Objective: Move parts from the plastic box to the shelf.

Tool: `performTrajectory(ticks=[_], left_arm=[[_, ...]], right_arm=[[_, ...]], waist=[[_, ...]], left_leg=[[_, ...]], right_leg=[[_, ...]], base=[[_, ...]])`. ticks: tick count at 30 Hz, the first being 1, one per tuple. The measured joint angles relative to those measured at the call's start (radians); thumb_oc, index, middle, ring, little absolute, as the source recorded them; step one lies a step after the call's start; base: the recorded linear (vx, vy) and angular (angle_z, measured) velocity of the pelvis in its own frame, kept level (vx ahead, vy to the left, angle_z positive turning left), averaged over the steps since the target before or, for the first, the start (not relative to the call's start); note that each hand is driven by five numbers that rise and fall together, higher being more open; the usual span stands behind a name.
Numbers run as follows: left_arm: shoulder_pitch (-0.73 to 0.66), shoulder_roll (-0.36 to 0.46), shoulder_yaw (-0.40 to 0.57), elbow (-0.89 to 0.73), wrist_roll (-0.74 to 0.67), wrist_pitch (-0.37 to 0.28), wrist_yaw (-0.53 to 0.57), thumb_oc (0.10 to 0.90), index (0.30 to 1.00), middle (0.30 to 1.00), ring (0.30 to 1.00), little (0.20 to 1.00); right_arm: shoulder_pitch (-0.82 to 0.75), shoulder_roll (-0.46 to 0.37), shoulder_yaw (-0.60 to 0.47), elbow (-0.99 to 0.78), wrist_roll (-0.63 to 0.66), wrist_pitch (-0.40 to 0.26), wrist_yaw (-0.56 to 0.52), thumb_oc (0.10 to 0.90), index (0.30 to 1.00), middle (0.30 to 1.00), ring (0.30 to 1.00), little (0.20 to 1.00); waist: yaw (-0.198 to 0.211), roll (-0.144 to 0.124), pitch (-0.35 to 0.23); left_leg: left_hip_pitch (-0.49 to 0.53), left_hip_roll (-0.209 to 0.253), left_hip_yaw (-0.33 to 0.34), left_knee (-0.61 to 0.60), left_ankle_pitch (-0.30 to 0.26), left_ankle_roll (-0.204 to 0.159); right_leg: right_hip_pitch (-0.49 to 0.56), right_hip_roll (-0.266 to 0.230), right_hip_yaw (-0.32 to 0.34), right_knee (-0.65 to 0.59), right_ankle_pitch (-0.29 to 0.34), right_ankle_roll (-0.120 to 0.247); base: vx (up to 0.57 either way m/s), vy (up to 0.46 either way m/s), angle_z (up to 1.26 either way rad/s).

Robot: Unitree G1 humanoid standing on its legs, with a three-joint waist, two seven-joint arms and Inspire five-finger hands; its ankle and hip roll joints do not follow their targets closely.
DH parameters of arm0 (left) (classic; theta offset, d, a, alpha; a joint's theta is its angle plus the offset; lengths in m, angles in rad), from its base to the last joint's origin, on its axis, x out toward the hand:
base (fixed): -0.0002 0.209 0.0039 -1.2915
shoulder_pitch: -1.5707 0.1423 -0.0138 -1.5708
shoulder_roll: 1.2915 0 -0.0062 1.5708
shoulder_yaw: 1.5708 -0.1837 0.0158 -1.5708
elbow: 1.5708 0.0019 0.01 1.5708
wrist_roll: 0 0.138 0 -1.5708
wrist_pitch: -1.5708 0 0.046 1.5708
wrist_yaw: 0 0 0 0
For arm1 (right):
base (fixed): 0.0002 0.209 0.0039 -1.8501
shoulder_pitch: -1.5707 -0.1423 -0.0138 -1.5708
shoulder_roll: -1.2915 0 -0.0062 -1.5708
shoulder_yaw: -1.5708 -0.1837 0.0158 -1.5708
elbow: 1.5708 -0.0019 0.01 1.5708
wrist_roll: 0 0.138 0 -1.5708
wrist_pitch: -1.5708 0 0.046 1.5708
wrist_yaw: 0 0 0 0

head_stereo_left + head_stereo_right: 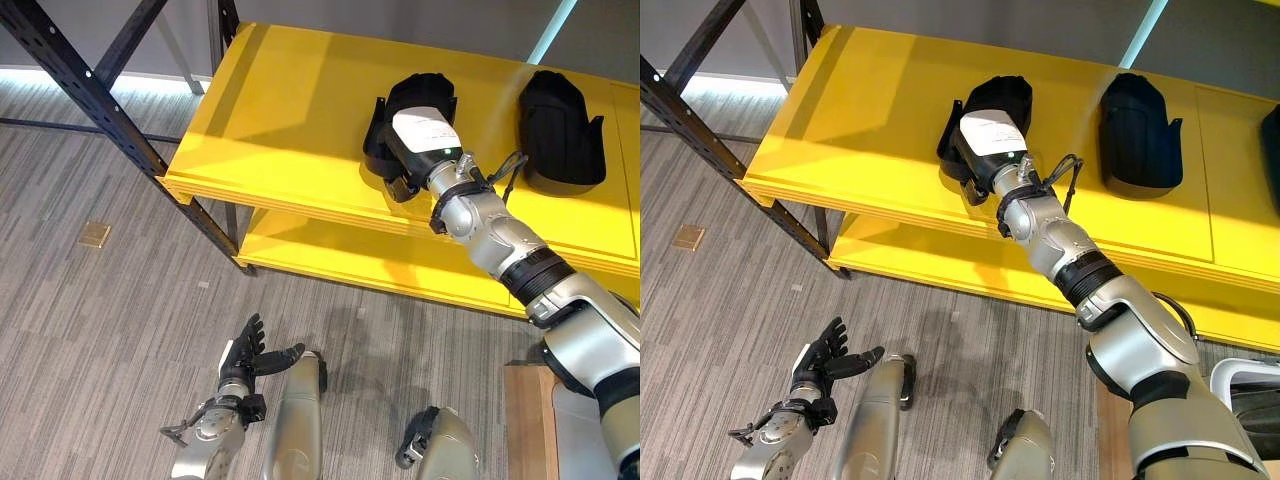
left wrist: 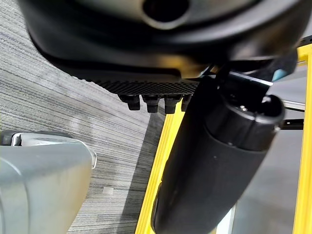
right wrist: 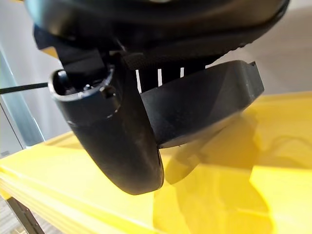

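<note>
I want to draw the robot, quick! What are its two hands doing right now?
Left hand: open, fingers spread, holding nothing, low over the floor.
Right hand: closed around a black part on the yellow shelf.

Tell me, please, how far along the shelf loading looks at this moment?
Done: two black parts already lie on the yellow shelf. In hand: the right hand grips a third black part just above the shelf top, not yet released. The left hand hangs open, low over the floor. The plastic box is only partly in sight, so the remainder is unknown.
</note>
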State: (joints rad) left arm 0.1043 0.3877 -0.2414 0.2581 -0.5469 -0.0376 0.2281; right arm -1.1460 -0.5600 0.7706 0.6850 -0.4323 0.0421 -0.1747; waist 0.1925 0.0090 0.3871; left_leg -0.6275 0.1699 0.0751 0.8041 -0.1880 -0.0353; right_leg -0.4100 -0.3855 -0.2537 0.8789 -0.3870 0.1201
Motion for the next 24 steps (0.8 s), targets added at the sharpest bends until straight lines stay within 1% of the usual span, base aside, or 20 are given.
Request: performTrajectory(ticks=[9, 11, 17, 19, 24], left_arm=[[0.007, 0.0, 0.0, 0.0, -0.001, -0.008, 0.0, 0.9, 1.0, 1.0, 1.0, 1.0], [0.01, 0.001, 0.0, 0.0, -0.001, -0.008, -0.001, 0.9, 1.0, 1.0, 1.0, 1.0], [0.027, 0.004, 0.001, 0.0, -0.001, -0.01, -0.003, 0.9, 1.0, 1.0, 1.0, 1.0], [0.033, 0.012, 0.002, 0.0, -0.002, -0.012, -0.004, 0.9, 1.0, 1.0, 1.0, 1.0], [0.033, 0.027, 0.009, 0.001, -0.007, -0.013, -0.019, 0.9, 1.0, 1.0, 1.0, 1.0]], right_arm=[[0.002, -0.006, -0.002, 0.043, 0.0, -0.015, -0.008, 0.4, 0.3, 0.3, 0.3, 0.3], [0.001, -0.014, -0.002, 0.068, 0.0, -0.027, -0.009, 0.4, 0.3, 0.3, 0.3, 0.3], [-0.003, -0.053, -0.002, 0.081, 0.0, -0.031, -0.009, 0.4, 0.3, 0.3, 0.3, 0.3], [-0.009, -0.072, -0.002, 0.109, 0.0, -0.029, -0.01, 0.4, 0.3, 0.3, 0.3, 0.3], [-0.013, -0.102, -0.003, 0.109, 0.004, -0.03, -0.011, 0.4, 0.3, 0.3, 0.3, 0.3]], waist=[[-0.001, 0.0, 0.0], [0.0, 0.0, 0.0], [0.002, 0.0, 0.0], [0.002, -0.001, 0.004], [0.002, -0.001, 0.012]], left_leg=[[0.0, 0.0, -0.002, -0.001, 0.004, 0.0], [-0.001, -0.001, -0.002, -0.002, 0.004, 0.001], [-0.008, -0.003, -0.003, -0.005, 0.008, -0.001], [-0.018, -0.004, -0.004, -0.008, 0.013, -0.001], [-0.019, -0.006, -0.007, -0.012, 0.017, -0.003]], right_leg=[[-0.001, 0.0, 0.0, 0.003, 0.0, 0.0], [-0.002, -0.001, 0.0, 0.003, 0.0, 0.0], [-0.01, -0.002, -0.001, 0.005, 0.0, 0.0], [-0.023, -0.003, -0.001, 0.008, 0.0, 0.0], [-0.023, -0.003, -0.004, 0.008, 0.0, 0.0]], base=[[0.0, 0.0, 0.0], [0.0, 0.0, 0.0], [0.0, 0.0, 0.0], [0.01, -0.035, 0.02], [0.0, -0.006, 0.0]])
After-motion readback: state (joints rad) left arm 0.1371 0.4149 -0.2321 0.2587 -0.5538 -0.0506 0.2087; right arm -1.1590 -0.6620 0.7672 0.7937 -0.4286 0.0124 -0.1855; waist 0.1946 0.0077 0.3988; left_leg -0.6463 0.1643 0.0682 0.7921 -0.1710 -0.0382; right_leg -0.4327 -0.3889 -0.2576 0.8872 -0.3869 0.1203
